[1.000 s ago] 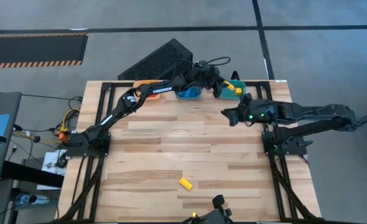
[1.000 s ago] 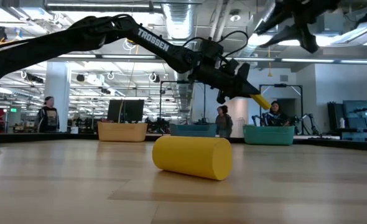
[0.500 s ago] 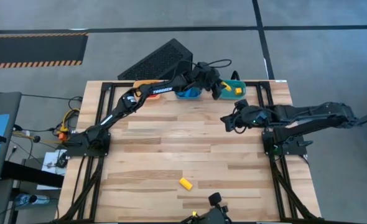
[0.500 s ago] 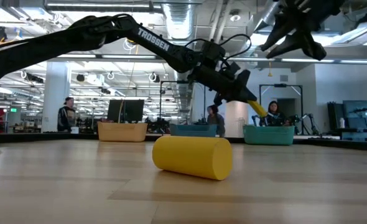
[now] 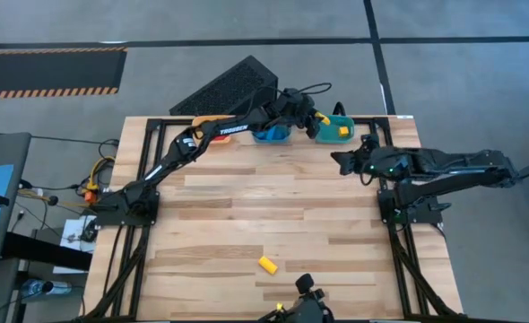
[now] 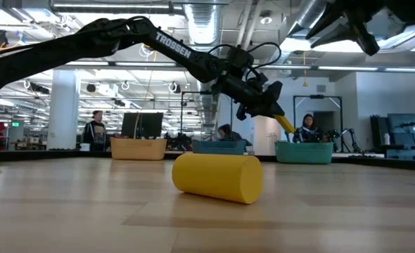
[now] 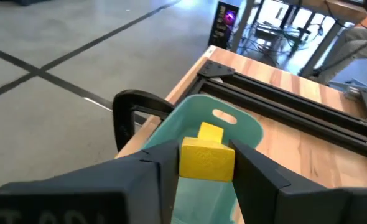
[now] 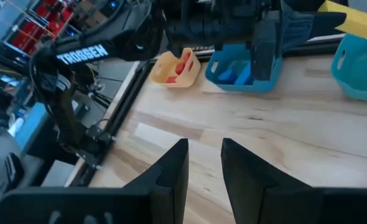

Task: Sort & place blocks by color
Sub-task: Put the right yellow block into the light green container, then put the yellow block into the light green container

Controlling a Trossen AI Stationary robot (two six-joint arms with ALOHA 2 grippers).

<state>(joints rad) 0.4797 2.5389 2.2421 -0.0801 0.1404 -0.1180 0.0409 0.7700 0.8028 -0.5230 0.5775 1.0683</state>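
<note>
My left gripper (image 5: 314, 121) reaches to the table's far edge and hangs over the teal bin (image 5: 334, 135), shut on a yellow block (image 7: 207, 160). In the low view this block (image 6: 286, 123) shows as a short bar jutting from the fingers. A second yellow block (image 5: 267, 264) lies on its side near the near edge and fills the middle of the low view (image 6: 218, 177). My right gripper (image 5: 339, 162) hovers open and empty over the table's right part, raised high (image 6: 348, 24). My left gripper pinches the yellow block between its two fingers (image 7: 162, 171), which press on two opposite sides (image 7: 190, 163). The bar sticks out past the fingertips and slants downward (image 6: 289, 126). It is lifted clear, above the teal bin's opening (image 7: 233, 121).
Three bins stand in a row along the far edge: an orange one (image 8: 174, 68) with red blocks, a blue one (image 8: 242, 71) with blue blocks, and the teal one (image 8: 357, 65). A dark flat object (image 5: 229, 85) lies beyond the far edge. People move in the room behind.
My right gripper dipped toward the table's left and near side, then drew back toward the right and rose. My left gripper stayed over the teal bin with the yellow bar, whose free end sank slightly.
</note>
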